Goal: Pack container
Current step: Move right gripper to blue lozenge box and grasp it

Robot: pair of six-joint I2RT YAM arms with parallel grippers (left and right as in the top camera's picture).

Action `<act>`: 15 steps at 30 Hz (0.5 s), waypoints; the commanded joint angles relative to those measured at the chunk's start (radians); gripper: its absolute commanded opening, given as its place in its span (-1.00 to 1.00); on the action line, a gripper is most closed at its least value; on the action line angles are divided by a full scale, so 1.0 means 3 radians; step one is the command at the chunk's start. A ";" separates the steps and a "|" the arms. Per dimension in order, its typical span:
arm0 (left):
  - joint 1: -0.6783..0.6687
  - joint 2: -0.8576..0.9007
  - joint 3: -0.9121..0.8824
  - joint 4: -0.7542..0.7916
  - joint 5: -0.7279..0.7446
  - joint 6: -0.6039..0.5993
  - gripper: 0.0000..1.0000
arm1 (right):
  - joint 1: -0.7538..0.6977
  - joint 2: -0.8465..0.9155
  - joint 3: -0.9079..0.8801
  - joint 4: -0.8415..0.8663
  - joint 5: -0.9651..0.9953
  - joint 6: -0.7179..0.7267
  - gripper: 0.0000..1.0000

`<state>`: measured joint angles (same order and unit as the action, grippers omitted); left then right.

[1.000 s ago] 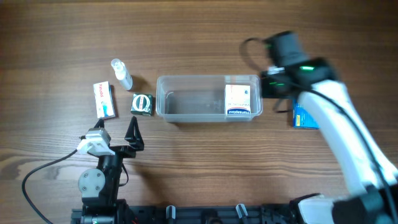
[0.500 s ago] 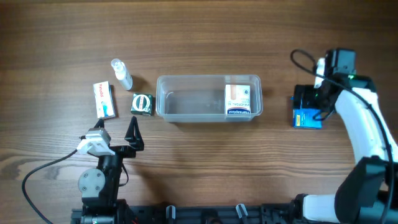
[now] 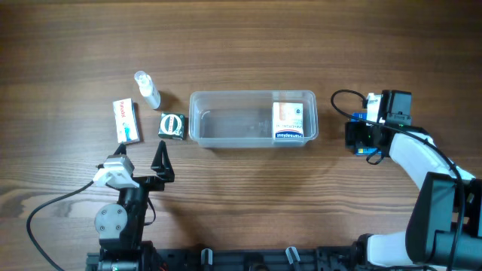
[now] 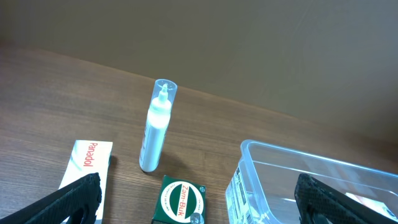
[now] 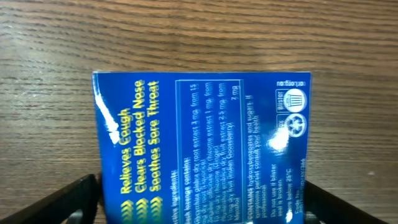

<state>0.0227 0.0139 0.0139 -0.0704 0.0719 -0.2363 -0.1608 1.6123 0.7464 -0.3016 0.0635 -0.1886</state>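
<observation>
The clear container (image 3: 233, 120) lies mid-table with a white and blue box (image 3: 292, 122) standing at its right end. To its right, my right gripper (image 3: 365, 138) hangs low over a dark blue lozenge box (image 5: 202, 149). In the right wrist view this gripper (image 5: 202, 208) is open, one black finger (image 5: 68, 202) on each side of the box, nothing gripped. My left gripper (image 3: 139, 162) rests open near the front left, pointing at the small items. The left wrist view shows the container's corner (image 4: 261, 162) at the right.
Left of the container stand a small white spray bottle (image 3: 147, 89), a white Panadol box (image 3: 126, 120) and a green Zam-Buk box (image 3: 172, 125). In the left wrist view they are the bottle (image 4: 155, 127), Panadol box (image 4: 84, 165) and Zam-Buk box (image 4: 181, 198).
My right arm has swung from the container's right end out to the right and down over the blue box, and its jaws have opened. The left arm has not moved.
</observation>
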 commanded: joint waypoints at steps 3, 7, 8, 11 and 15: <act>0.0022 -0.0022 -0.0027 -0.0003 -0.0045 0.0078 1.00 | -0.0014 0.0058 0.0003 -0.0023 -0.0306 0.0636 0.67; 0.0022 -0.0022 -0.0027 -0.0003 -0.0045 0.0078 0.99 | -0.0014 0.0058 0.0003 -0.0017 -0.0301 0.0652 0.48; 0.0022 -0.0022 -0.0027 -0.0003 -0.0045 0.0078 0.99 | -0.0014 0.0058 0.0018 -0.0017 -0.0292 0.0654 0.40; 0.0022 -0.0022 -0.0027 -0.0003 -0.0045 0.0078 0.99 | -0.0014 -0.0048 0.0245 -0.0275 -0.0294 0.0890 0.18; 0.0022 -0.0022 -0.0027 -0.0003 -0.0045 0.0078 1.00 | 0.0043 -0.0290 0.0628 -0.0712 -0.0294 0.0991 0.10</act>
<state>0.0227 0.0139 0.0139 -0.0704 0.0719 -0.2363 -0.1608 1.6009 0.8433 -0.4728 -0.0055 0.0673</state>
